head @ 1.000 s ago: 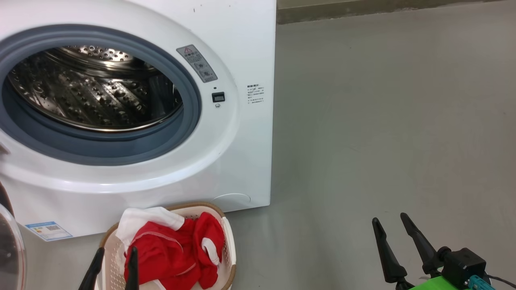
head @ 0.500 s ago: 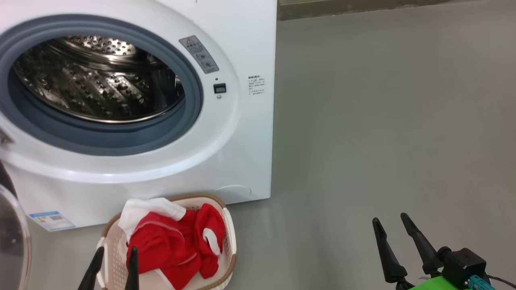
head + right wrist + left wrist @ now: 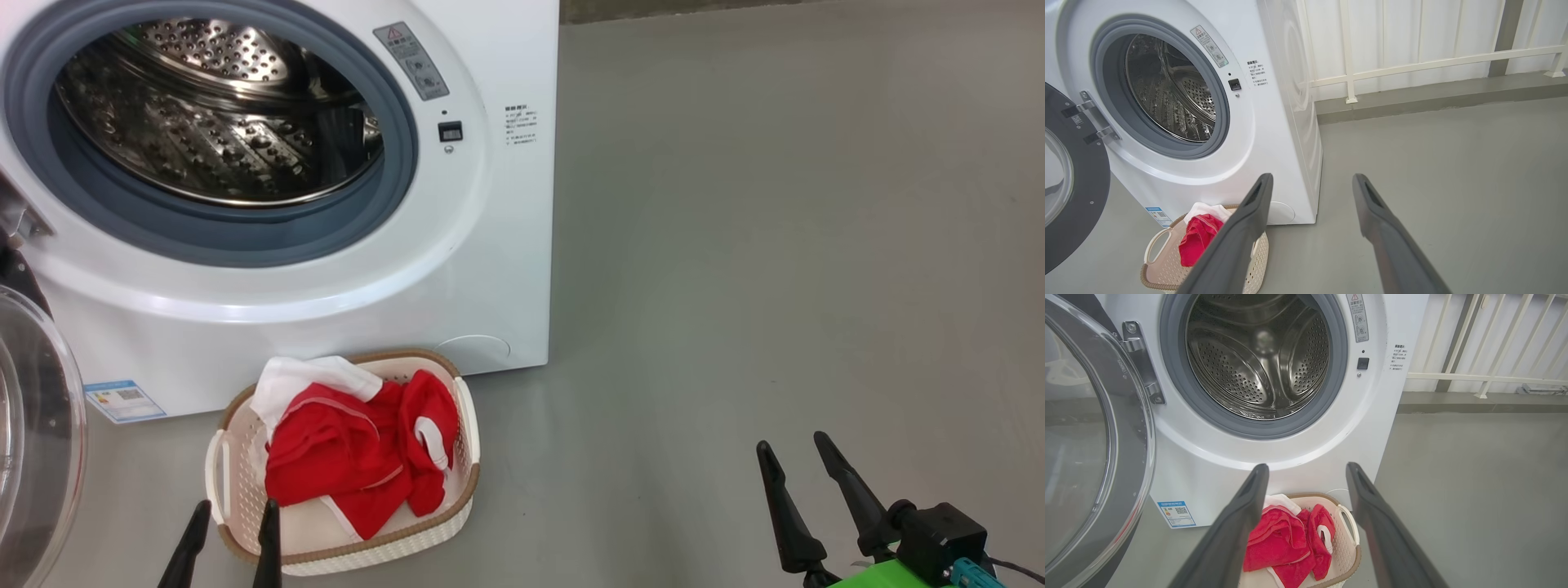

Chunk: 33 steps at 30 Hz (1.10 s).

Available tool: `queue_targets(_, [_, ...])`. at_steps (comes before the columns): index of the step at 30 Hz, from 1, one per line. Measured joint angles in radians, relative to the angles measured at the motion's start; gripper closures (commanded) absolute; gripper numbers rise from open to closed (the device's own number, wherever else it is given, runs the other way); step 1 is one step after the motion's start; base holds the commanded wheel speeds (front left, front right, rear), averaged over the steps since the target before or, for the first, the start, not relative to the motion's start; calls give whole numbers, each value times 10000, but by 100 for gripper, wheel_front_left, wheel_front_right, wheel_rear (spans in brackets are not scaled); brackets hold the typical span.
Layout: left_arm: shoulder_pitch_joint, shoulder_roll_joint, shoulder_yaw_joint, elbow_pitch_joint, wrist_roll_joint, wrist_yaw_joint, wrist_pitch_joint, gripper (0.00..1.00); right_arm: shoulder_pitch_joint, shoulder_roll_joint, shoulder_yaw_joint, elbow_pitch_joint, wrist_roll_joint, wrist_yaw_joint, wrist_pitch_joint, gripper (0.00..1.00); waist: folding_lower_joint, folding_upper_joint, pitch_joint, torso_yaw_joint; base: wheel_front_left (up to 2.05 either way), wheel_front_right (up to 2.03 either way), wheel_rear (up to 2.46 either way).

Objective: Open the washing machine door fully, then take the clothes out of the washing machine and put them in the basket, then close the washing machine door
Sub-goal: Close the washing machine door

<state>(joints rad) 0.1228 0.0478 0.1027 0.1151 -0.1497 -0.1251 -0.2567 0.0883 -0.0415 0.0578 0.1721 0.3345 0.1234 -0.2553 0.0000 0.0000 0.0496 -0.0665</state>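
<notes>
With the clothes (image 3: 351, 445) in the basket (image 3: 408, 549) at lower centre, the left gripper (image 3: 235, 504) and right gripper (image 3: 790, 441) hang spread and empty, the washing machine door (image 3: 33, 441) at far left awaiting closing.

You have a smooth grey floor (image 3: 775, 245) under everything, matt with a faint sheen and a few pale scuffs. At its far edge it meets a low grey kerb (image 3: 1433, 98), raised above the floor. On that kerb stands a white railing (image 3: 1346, 49) of thin upright bars joined by a horizontal rail, with one darker grey post (image 3: 1504, 36) among them. Behind the bars you see a pale panelled wall (image 3: 1396, 28). The light is even and diffuse, and the shadows are soft. A small grey object (image 3: 1539, 390) lies on the kerb at the railing's foot; you cannot tell what it is.
</notes>
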Motion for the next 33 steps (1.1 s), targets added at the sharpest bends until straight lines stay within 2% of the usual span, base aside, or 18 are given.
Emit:
queue_targets(19, [-284,-10,-8,15,-73,0,0,0,-20,-2,17,10,-21,0,0,0,0,0,124,242,-2,2,0])
queue_targets(29, [-278,-27,35,389,-489,25,0,0,-17,-125,267,178,-21,0,0,0,0,0,7,1225,0,0,0])
queue_targets(33, [-196,-29,-144,477,-558,316,0,0,-12,-161,370,253,-15,0,0,0,0,0,-68,1811,0,0,0])
